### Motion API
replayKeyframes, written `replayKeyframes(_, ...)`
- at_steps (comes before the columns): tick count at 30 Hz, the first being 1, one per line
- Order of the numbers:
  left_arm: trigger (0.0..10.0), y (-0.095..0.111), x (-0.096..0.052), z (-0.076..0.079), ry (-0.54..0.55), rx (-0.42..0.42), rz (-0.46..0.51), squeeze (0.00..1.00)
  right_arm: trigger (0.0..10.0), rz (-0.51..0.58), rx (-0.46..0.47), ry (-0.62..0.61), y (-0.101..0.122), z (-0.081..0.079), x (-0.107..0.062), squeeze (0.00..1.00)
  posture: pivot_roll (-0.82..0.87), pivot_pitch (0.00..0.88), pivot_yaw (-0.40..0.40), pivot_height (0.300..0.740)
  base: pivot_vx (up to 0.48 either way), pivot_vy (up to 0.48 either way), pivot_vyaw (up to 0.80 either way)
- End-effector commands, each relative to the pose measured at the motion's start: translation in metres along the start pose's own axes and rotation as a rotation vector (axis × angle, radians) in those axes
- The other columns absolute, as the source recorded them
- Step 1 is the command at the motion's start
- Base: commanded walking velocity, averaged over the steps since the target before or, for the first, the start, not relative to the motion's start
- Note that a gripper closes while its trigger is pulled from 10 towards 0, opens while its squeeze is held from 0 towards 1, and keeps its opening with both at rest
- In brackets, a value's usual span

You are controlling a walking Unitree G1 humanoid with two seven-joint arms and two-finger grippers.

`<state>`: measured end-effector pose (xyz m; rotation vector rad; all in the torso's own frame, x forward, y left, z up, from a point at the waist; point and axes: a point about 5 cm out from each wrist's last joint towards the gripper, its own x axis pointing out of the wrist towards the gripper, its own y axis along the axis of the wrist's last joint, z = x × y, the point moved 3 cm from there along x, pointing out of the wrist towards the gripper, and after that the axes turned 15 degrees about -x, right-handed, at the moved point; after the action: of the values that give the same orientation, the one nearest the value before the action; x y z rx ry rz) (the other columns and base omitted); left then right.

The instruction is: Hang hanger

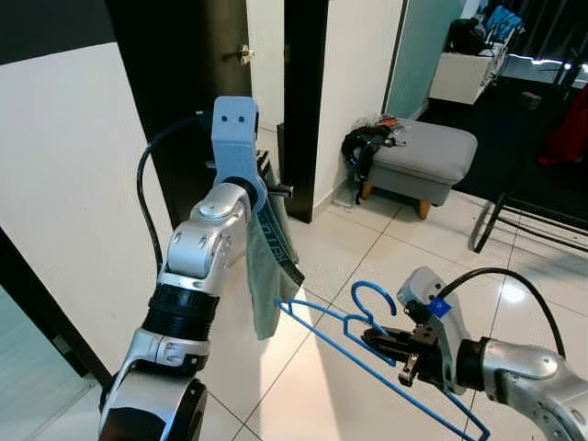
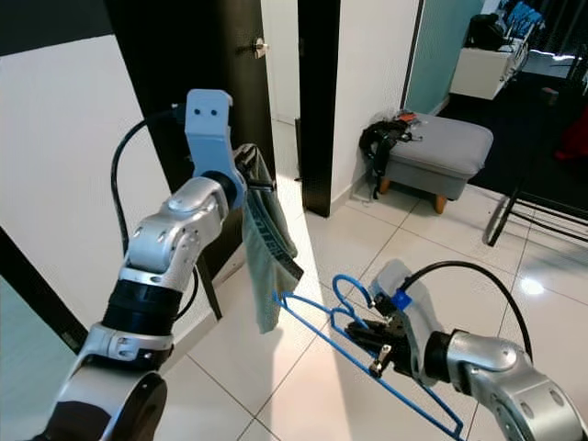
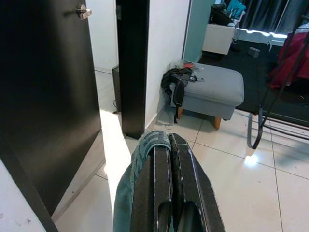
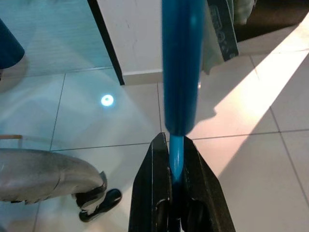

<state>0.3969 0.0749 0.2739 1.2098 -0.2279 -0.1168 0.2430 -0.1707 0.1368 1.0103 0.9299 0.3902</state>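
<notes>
Room: pale tiles [image 1: 340, 248] are running from a white wall on the left, past a black door [image 1: 175, 83] with a metal handle [image 1: 245, 54], to a grey stool [image 1: 418, 156] with a black bag [image 1: 366, 147] slumped on it; a dark rack leg [image 1: 484, 225] is showing at far right.

Left gripper [image 3: 166, 159]: it is raised high in front of the door, fingers pressed together on a grey-green cloth [image 1: 265, 276]. The cloth is hanging down from the fingers, clear of the floor.

Cloth detail: a dark printed band [image 2: 271, 239] is running down one edge; the fabric is draping over the fingertips in the left wrist view.

Hanger [image 1: 367, 354]: blue wire, held low and to the right of the cloth, tilted, with its hook [image 1: 372, 296] pointing up and its near corner reaching just beside the cloth's lower edge. Whether they are touching cannot be told.

Right gripper [image 1: 390, 347]: it is clamping the hanger near the base of the hook, fingers closed on the blue wire, as the right wrist view is showing.

Step in hand: seemingly the garment is being brought to the hanger, before any hanging on a rail.

Next move: likely calling for sliding the hanger's arm into or under the cloth while the left gripper is keeping it spread; the risk is the cloth slipping off the thin wire.
</notes>
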Motion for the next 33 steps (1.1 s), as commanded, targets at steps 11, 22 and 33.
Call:
replayKeyframes(11, 10.0, 0.018, 0.000, 0.015, -0.086, -0.016, 0.068, 0.00, 10.0, -0.018, 0.108, -0.086, -0.014, 0.014, -0.008, 0.00, 0.14, 0.000, 0.049, 0.740, 0.000, 0.000, 0.00)
replayKeyframes(22, 10.0, 0.024, -0.005, 0.032, -0.198, 0.054, 0.118, 0.00, 10.0, 0.049, 0.112, -0.108, -0.001, 0.021, -0.013, 0.00, 0.14, 0.000, 0.050, 0.740, 0.000, 0.000, 0.00)
replayKeyframes(33, 10.0, 0.027, -0.008, 0.042, -0.254, 0.096, 0.144, 0.00, 10.0, 0.092, 0.088, -0.035, 0.009, 0.008, -0.008, 0.00, 0.14, 0.000, 0.053, 0.740, 0.000, 0.000, 0.00)
